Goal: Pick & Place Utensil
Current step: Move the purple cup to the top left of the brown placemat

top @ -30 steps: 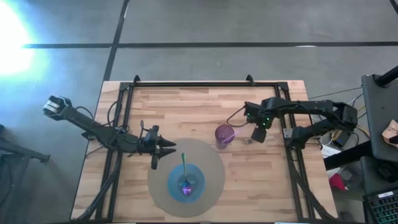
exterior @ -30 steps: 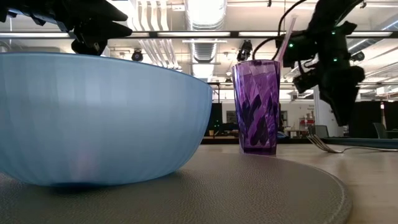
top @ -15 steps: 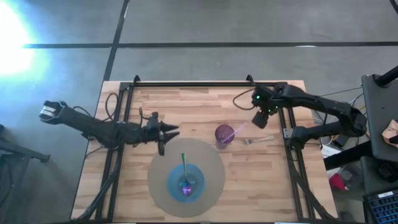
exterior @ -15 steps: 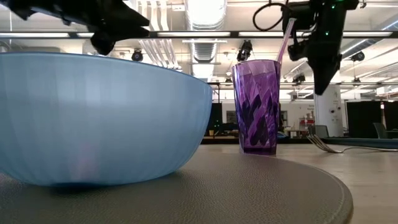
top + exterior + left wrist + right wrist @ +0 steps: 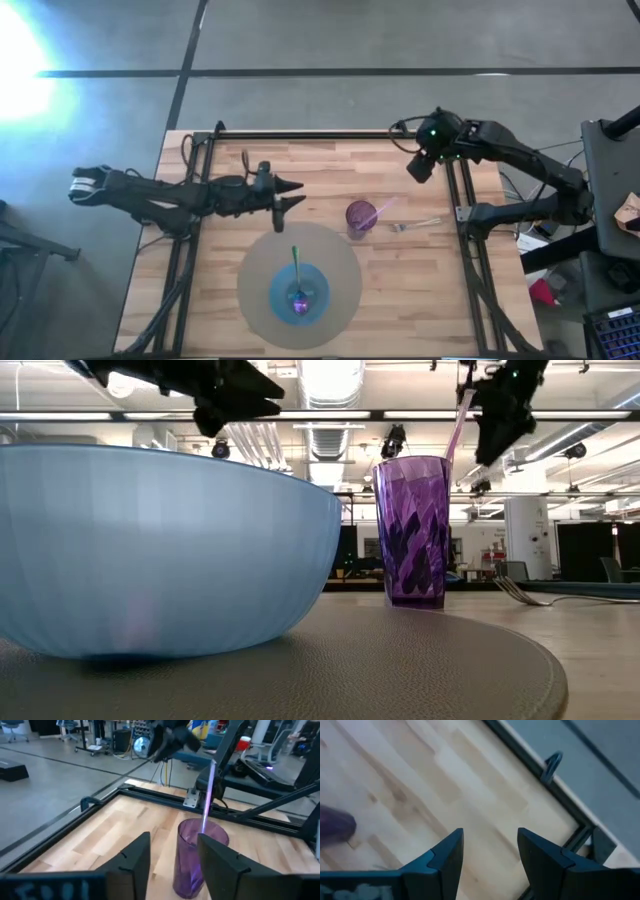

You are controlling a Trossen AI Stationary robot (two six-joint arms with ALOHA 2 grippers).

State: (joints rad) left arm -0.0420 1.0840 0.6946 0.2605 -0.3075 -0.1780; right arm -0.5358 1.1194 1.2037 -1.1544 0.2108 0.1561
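I note a purple cup (image 5: 359, 217) with pink straw (image 5: 379, 212) at the grey round mat's (image 5: 340, 262) edge; a blue bowl (image 5: 150, 550) sits on the mat (wooden table (image 5: 320, 170) beneath).

We count one round grey mat (image 5: 340, 262) on the desk (image 5: 320, 170), and we place everything else from it. One blue bowl (image 5: 298, 296) sits on the mat, and one green-handled utensil (image 5: 296, 270) lies in that bowl. One purple cup (image 5: 359, 217) stands at the mat's edge, holding one pink straw (image 5: 378, 211). One fork (image 5: 414, 225) lies on the bare wood just beyond the cup, off the mat. We count two arms, so two hands: the left hand (image 5: 292, 194) above the mat's far edge, the right hand (image 5: 420, 168) well away from the mat, near the desk's far right corner.
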